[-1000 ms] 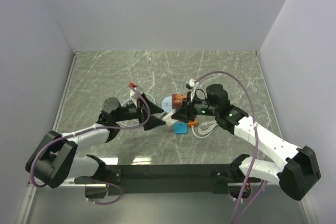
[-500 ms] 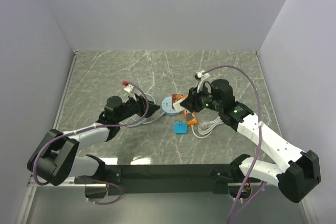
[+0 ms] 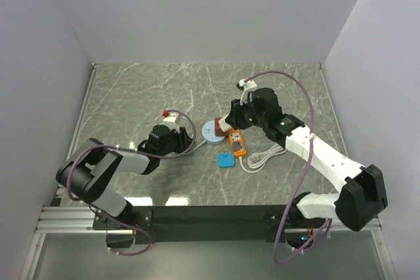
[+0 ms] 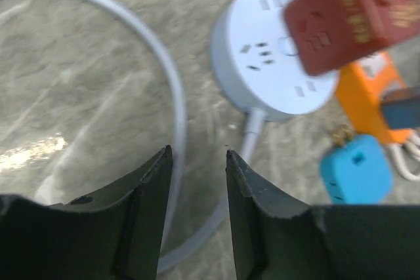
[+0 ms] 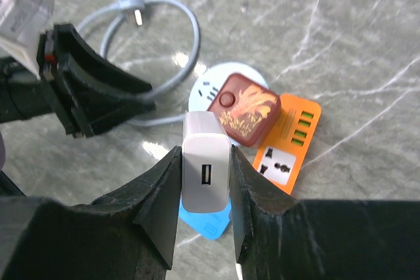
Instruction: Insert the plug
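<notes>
My right gripper is shut on a white plug, a charger block with its USB port facing the camera. It hangs above the round pale-blue socket, where a dark red adapter rests half on the socket and half on an orange power strip. In the top view the right gripper is over the socket. My left gripper stands low near the socket's grey cable. Its jaws are narrowly apart with nothing between them, and the socket lies just ahead.
A blue adapter lies in front of the orange strip. The strip's white cable coils to the right. The socket's grey cable loops left around the left gripper. Grey walls close in the marble table on three sides.
The left gripper's jaws have narrowed from wide open, and that arm has drawn back to the left. The right gripper has carried the white plug back, over the round socket.
</notes>
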